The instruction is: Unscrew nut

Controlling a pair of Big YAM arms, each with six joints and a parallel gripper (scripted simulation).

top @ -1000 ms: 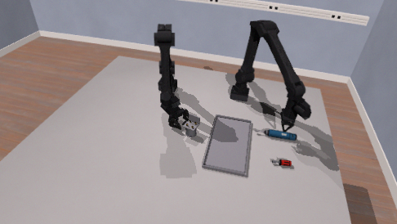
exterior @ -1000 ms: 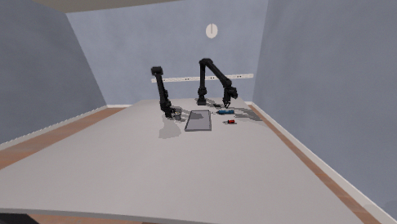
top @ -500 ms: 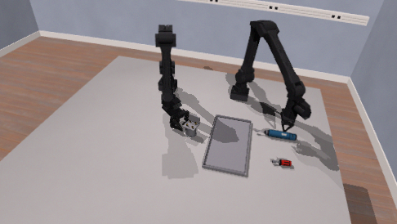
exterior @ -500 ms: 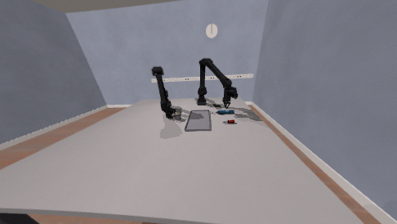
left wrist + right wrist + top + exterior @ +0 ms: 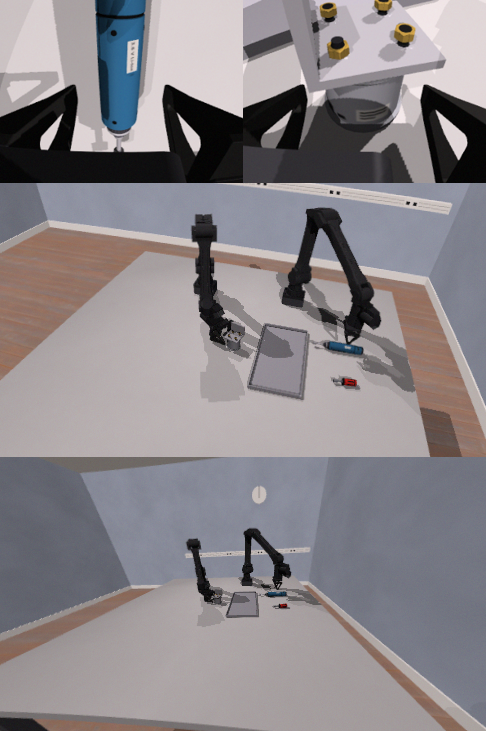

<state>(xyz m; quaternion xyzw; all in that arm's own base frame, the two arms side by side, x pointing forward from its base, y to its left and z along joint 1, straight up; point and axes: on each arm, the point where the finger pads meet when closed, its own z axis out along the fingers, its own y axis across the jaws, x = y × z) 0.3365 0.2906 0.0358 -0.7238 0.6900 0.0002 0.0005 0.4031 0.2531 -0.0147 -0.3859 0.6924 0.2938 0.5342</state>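
The joint module stands upright on the table with the grey angled bracket on top. In the right wrist view, one brass nut at the near left sits down on the bracket with its stud poking through. The other three nuts sit raised on their studs. My right gripper is open, its fingers either side of the module in that view, with gaps. The blue electric nut driver lies on the table. My left gripper is open above it, fingers on both sides, not touching.
A grey shallow tray lies between the module and the driver. A small red-handled tool lies in front of the driver. The driver's thin tip points toward the tray.
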